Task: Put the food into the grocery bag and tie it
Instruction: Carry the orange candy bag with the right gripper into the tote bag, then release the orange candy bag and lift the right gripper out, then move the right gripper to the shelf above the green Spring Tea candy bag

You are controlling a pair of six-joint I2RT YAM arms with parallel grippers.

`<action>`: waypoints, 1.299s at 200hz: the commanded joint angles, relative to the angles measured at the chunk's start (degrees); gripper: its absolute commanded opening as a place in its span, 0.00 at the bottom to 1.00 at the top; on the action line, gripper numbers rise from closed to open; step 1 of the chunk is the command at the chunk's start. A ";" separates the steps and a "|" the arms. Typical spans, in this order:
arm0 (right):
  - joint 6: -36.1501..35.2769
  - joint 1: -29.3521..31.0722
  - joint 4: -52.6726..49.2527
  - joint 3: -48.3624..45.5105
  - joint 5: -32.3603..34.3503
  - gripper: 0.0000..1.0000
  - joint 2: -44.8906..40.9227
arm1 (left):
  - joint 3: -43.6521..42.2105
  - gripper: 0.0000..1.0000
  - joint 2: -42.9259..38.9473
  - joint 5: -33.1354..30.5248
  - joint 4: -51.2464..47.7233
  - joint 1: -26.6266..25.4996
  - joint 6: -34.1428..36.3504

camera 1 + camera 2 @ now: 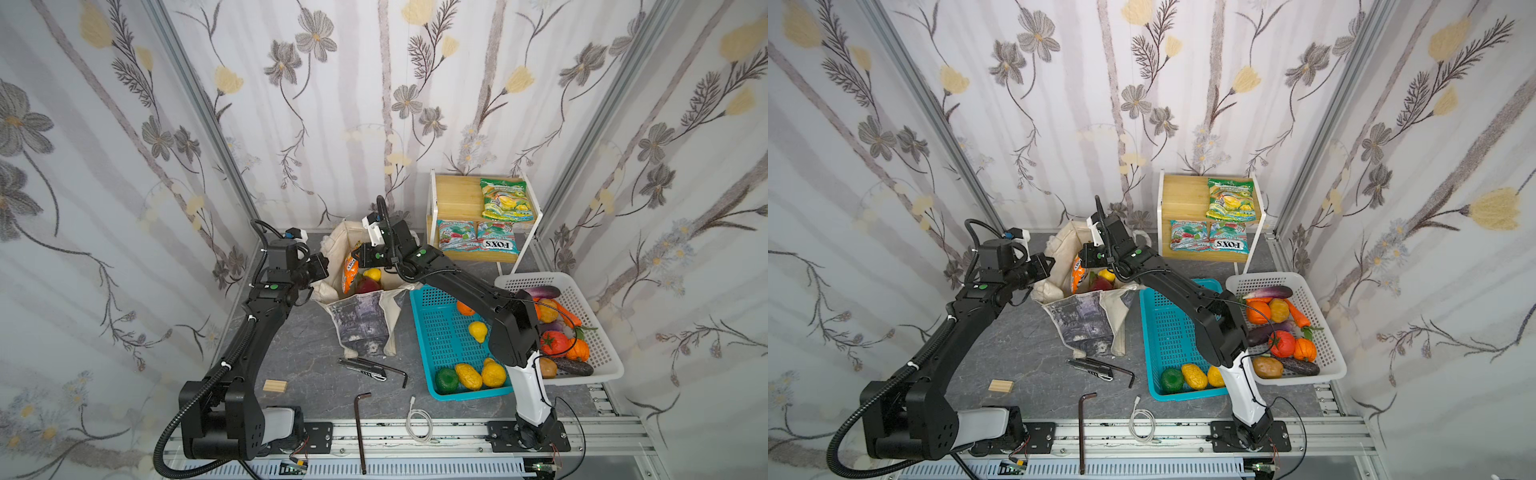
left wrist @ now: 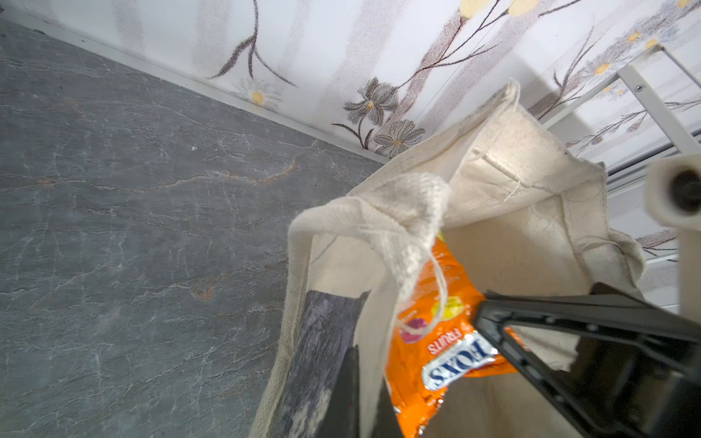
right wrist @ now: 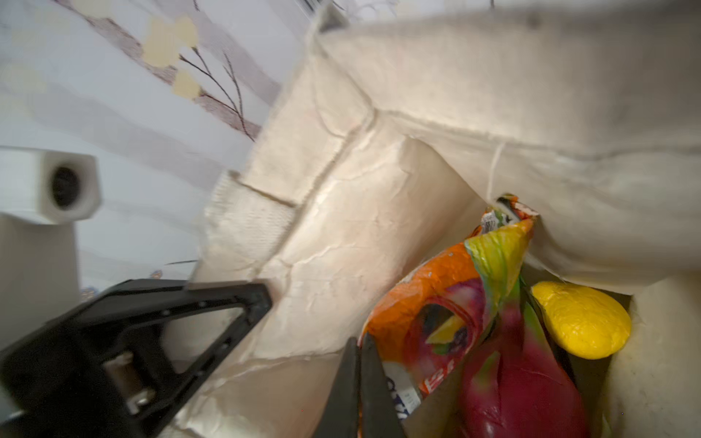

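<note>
One grocery bag (image 1: 360, 321) is standing open near the middle of the table (image 1: 299, 332), holding three pieces of food: one orange packet (image 1: 350, 275), one lemon (image 1: 372, 274) and one dragon fruit (image 1: 367, 286). The left gripper (image 2: 370, 364) is pinching the bag's wall at its 9 o'clock rim, jaws narrow with the cloth running between them. The right gripper (image 3: 357, 364) is reaching into the mouth from 3 o'clock with jaws pressed together, tips just beside the packet; whether they are nipping it is not showing. The right wrist view, somewhat blurred, is showing all three pieces, while the left wrist view is catching only the packet (lemon and dragon fruit are sitting hidden from it). At the bag's 1 o'clock one shelf (image 1: 455, 195) is carrying three green packets (image 1: 506, 200). At 4 o'clock one turquoise basket (image 1: 440, 332) is holding three yellow fruits (image 1: 468, 376), one green fruit (image 1: 446, 379) and one orange fruit (image 1: 465, 308) in a top view, the right arm covering part of it. One white basket (image 1: 1327, 345) is showing three eggplants (image 1: 1268, 292). At 6 o'clock two hex keys (image 1: 360, 428), one utility knife (image 1: 361, 368), one wooden block (image 1: 275, 385) and one cable (image 1: 419, 424) are lying
</note>
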 commanded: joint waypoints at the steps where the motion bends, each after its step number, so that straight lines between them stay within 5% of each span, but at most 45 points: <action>1: -1.70 0.01 -1.46 -1.46 8.30 0.00 0.09 | 0.14 0.00 -0.13 0.21 1.32 -0.01 0.47; 59: -3.09 0.14 -4.34 -11.25 26.37 0.00 -4.46 | 0.24 0.00 -0.67 0.29 1.32 -0.01 0.38; 82: -4.18 0.09 -6.20 -10.93 26.36 0.00 -4.88 | 0.24 0.00 -0.37 0.21 1.28 -0.01 0.38; 103: -5.28 0.27 -6.10 -10.46 23.34 0.48 -6.40 | 0.19 0.00 -0.41 0.13 1.32 -0.01 0.30; 135: -4.70 0.86 -5.19 -10.50 23.39 0.99 -11.68 | 0.06 0.00 -0.60 -0.27 1.32 -0.01 0.47; 181: -1.79 1.16 -8.14 -9.16 36.05 1.00 -21.34 | 0.06 0.00 -0.46 -0.43 1.32 -0.01 0.47; 229: -14.16 -0.08 -7.39 -10.48 40.28 1.00 -32.76 | 0.06 0.00 -0.44 -0.42 1.32 -0.01 0.38; 260: -14.69 -8.77 -8.09 -11.57 35.38 1.00 -37.49 | 0.05 0.00 -0.49 -0.38 1.38 -0.01 0.30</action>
